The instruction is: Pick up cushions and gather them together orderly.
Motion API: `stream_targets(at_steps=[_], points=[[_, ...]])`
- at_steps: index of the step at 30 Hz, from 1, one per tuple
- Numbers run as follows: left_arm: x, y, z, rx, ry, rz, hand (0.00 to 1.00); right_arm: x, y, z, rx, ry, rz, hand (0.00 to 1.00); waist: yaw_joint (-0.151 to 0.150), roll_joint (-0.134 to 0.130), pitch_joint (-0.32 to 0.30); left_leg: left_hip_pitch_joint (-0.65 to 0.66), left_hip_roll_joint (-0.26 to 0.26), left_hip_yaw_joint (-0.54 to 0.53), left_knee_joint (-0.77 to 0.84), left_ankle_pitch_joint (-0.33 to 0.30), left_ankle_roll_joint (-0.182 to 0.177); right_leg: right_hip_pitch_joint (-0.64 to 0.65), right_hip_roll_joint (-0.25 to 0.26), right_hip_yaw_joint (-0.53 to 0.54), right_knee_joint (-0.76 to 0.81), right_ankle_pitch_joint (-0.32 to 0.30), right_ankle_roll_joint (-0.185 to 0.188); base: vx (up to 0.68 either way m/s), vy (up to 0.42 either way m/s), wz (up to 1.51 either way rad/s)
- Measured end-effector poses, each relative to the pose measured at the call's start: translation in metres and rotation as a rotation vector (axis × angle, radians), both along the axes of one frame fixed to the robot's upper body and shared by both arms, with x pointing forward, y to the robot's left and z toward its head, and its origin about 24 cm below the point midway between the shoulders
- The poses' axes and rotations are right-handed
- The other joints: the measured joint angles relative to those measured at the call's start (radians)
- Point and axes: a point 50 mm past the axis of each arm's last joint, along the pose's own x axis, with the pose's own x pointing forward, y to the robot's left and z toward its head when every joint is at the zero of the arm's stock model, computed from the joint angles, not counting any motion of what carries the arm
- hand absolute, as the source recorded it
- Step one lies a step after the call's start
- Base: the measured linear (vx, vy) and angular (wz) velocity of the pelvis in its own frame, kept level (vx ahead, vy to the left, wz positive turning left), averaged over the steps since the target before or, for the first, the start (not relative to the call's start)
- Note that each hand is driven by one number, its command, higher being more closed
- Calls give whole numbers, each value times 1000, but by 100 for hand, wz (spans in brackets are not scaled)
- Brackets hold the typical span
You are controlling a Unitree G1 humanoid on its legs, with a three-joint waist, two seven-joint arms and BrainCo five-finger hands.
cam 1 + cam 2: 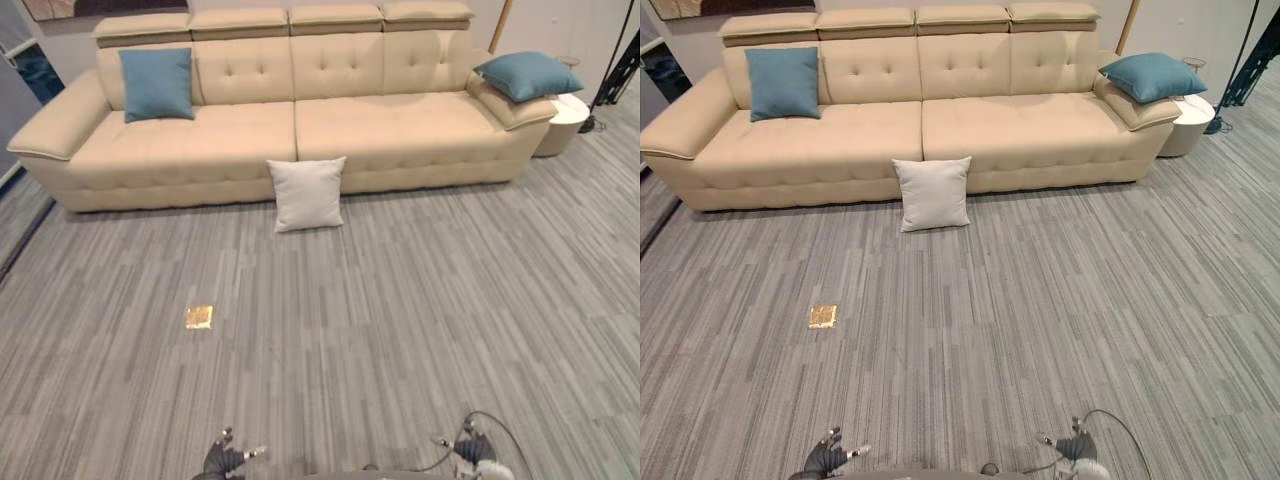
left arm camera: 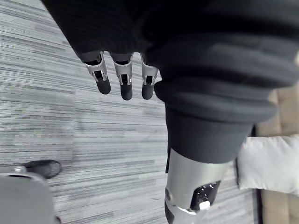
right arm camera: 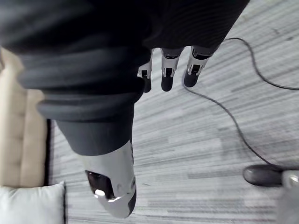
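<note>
Three cushions are left ungathered: a blue cushion (image 1: 157, 84) at the sofa's (image 1: 400, 130) left end, a second blue cushion (image 1: 527, 75) on its right armrest (image 1: 508, 108), a white cushion (image 1: 308, 193) on the floor (image 1: 400, 300) against its front; the left hand (image 2: 125, 81) and right hand (image 3: 168, 74) are held empty, fingers straight.

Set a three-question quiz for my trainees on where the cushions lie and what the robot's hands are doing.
1. Where is the white cushion? A: on the seat of the sofa. B: on the floor, leaning against the sofa's front. C: on top of the backrest.
2. True or false: the left hand and the right hand are both open and hold nothing.
3. Fill in: the blue cushion on the robot's right lies on the sofa's ___.
Key: 1 B; 2 true; 3 armrest.
</note>
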Motion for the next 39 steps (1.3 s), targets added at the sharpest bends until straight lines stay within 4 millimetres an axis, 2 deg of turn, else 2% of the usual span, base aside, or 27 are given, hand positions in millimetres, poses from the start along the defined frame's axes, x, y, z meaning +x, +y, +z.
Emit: stream_targets(at_steps=[4, 7, 13, 18, 20, 21, 22, 23, 26, 28, 30, 31, 32, 33, 34, 35, 36, 37, 38, 39], points=[[11, 0, 8, 1, -64, -12, 0, 10, -9, 11, -36, -55, 16, 0, -1, 12, 14, 25, 0, 14, -13, -1, -2, 27, 0, 3, -13, 4, 6, 50, 8, -9], [18, 3, 14, 10, -106, -12, 0, 13, -9, 13, -34, -72, 24, 0, -2, 10, 22, 28, 0, 16, -15, -3, -5, 31, 0, 5, -22, 5, 8, 10, 2, -1], [15, 6, 15, 7, -112, 14, 0, 30, -6, 18, -27, -115, 54, 0, 2, 13, 45, 1, 4, 43, 25, -21, -28, 6, -1, 29, -4, 1, 12, -14, -9, -11], [22, 7, 21, 6, -155, 33, 0, 51, -1, 27, -35, -167, 99, 0, 7, 27, 76, -99, 36, 61, 152, -97, 13, -70, 16, 38, 58, -17, 27, -41, 11, -11], [21, 8, 21, 10, -155, 54, 0, 58, 2, 29, -30, -181, 112, 0, 12, 27, 79, -130, 43, 71, 194, -126, 26, -113, 19, 47, 118, -50, 26, -49, 31, -19], [24, 9, 23, 8, -169, 59, 0, 61, 4, 30, -28, -190, 116, 0, 19, 25, 89, -146, 45, 79, 228, -155, 32, -152, 17, 51, 203, -101, 36, -29, 31, -17], [28, 8, 27, 9, -196, 55, 0, 62, 4, 31, -27, -193, 116, 0, 31, 21, 99, -155, 44, 91, 269, -187, 41, -198, 8, 53, 306, -157, 60, -15, 50, -19], [30, 8, 28, 10, -206, 55, 0, 62, 4, 30, -27, -192, 115, 0, 30, 15, 105, -156, 41, 95, 286, -205, 41, -219, 1, 50, 361, -181, 78, 6, 48, -16], [34, 14, 32, 30, -222, 63, 0, 69, 15, 32, -16, -206, 142, 0, 28, -2, 141, -140, 29, 92, 327, -264, 68, -375, -54, -46, 688, -215, 88, 94, 33, -8], [35, 17, 33, 43, -223, 64, 0, 71, 21, 31, -8, -205, 163, 0, 27, -7, 158, -104, 33, 84, 326, -287, 69, -439, -78, -111, 696, -236, 77, 291, 11, 0], [44, 15, 36, 36, -245, 54, 0, 76, 21, 33, -6, -218, 157, 0, 18, -6, 182, -57, 45, 67, 311, -296, 59, -462, -76, -140, 584, -227, 78, 376, -30, 29], [52, 12, 39, 35, -265, 40, 0, 79, 21, 35, -5, -229, 152, 0, 1, 0, 199, -24, 53, 47, 285, -299, 53, -482, -75, -147, 482, -182, 75, 480, -84, 62], [59, 9, 42, 32, -282, 29, 0, 82, 19, 37, -14, -236, 149, 0, -12, -6, 205, 18, 54, 24, 240, -296, 39, -501, -78, -158, 372, -110, 78, 521, -102, 65], [61, 8, 43, 30, -288, 25, 0, 83, 18, 38, -20, -239, 146, 0, -21, -6, 207, 42, 56, 13, 212, -294, 25, -509, -76, -161, 331, -60, 71, 590, -128, 68], [63, 4, 43, 28, -290, 20, 0, 82, 17, 39, -27, -240, 144, 0, -32, -5, 206, 86, 64, -10, 174, -289, -5, -508, -77, -159, 317, 46, 48, 653, -160, 53], [67, 2, 44, 22, -299, 20, 0, 81, 14, 39, -33, -240, 143, 0, -32, 9, 205, 101, 91, -23, 178, -289, -40, -529, -70, -173, 404, 50, -31, 659, -177, 42], [68, 2, 45, 22, -304, 18, 0, 84, 16, 41, -30, -251, 144, 0, -28, 12, 203, 100, 101, -25, 189, -276, -64, -542, -71, -181, 453, 13, -45, 658, -219, 24], [70, 1, 45, 21, -307, 16, 0, 87, 17, 44, -30, -267, 151, 0, -34, 12, 203, 97, 115, -32, 236, -238, -125, -541, -73, -195, 514, -53, -62, 633, -233, 14], [70, 1, 45, 19, -307, 16, 0, 89, 18, 46, -31, -274, 156, 0, -36, 13, 204, 85, 120, -31, 289, -213, -155, -525, -71, -201, 528, -79, -65, 781, -283, 24], [69, -1, 44, 14, -303, 17, 0, 89, 19, 47, -32, -281, 161, 0, -38, 15, 204, 25, 142, -33, 474, -135, -159, -461, -64, -213, 510, -120, -70, 656, -232, 17]])
